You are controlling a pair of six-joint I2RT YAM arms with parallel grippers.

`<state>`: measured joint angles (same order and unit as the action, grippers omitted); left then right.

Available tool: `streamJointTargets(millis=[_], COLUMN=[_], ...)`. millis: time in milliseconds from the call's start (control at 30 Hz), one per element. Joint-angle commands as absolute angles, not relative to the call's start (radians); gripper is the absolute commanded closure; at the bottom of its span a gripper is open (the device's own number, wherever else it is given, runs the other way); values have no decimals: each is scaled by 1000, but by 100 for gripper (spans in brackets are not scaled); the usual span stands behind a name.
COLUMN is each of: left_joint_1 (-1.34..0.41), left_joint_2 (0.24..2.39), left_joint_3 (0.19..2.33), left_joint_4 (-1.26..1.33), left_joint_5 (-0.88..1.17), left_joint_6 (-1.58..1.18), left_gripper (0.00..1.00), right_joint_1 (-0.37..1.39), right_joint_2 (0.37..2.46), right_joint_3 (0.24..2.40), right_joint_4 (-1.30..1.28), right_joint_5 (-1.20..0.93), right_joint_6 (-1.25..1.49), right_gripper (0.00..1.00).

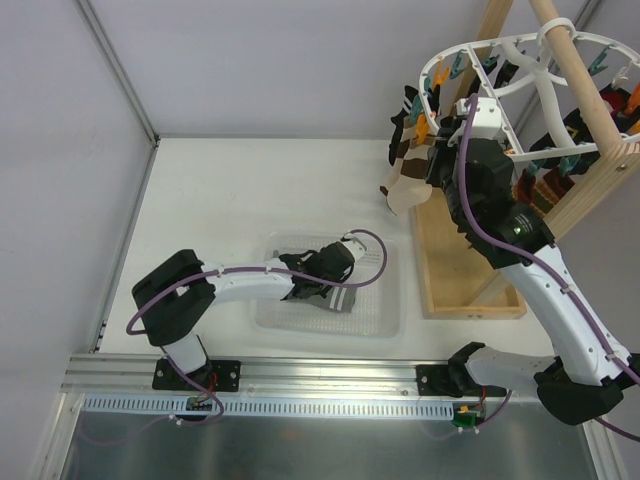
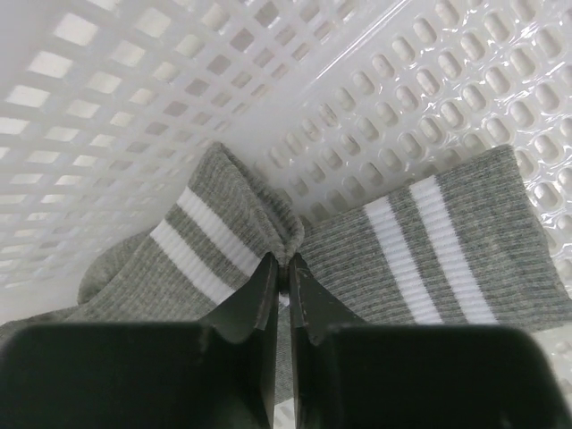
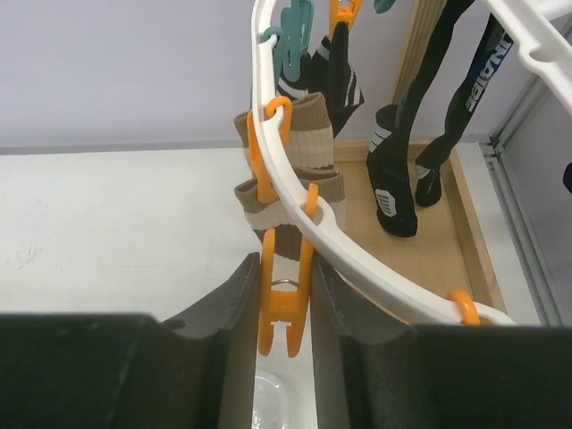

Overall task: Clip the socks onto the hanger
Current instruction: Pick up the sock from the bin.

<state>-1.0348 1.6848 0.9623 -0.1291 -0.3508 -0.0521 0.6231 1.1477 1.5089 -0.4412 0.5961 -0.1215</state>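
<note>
Left hand [image 2: 284, 264] pinches a grey sock [image 2: 201, 246] in the basket [image 2: 134, 89]; right hand [image 3: 286, 268] grips an orange clip [image 3: 284, 315] on the hanger [image 3: 384, 288].

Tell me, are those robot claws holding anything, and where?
Left gripper pinches a grey white-striped ankle sock at its cuff fold; right gripper squeezes an orange plastic clip by its sides.

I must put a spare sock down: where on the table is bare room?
Bare table lies behind and left of the clear bin. The strip between bin and wooden base is narrow. Crowded: inside the bin, where the left pincer grips a grey sock, and under the hanger.
</note>
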Motion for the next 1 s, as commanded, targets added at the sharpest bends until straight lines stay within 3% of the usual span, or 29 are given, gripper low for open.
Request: streamJointTargets(millis=[0, 167, 567, 967], left_joint_1=[-1037, -1014, -920, -913], left_joint_2=[1576, 1438, 1123, 1316], left_joint_3=[954, 946, 939, 1230], left_joint_4=[-112, -112, 43, 156], left_joint_5=[-380, -335, 29, 206], left_joint_6=[-77, -107, -117, -221], left_gripper=[99, 100, 100, 100], right_joint_1=[618, 620, 618, 618], right_joint_2=[1160, 1166, 1163, 1137], right_joint_3=[1558, 1560, 1565, 1542], right_joint_4=[-414, -413, -388, -351], right_joint_5=[592, 588, 492, 391], right_joint_6=[-135, -130, -83, -32], right_gripper=[99, 99, 99, 99])
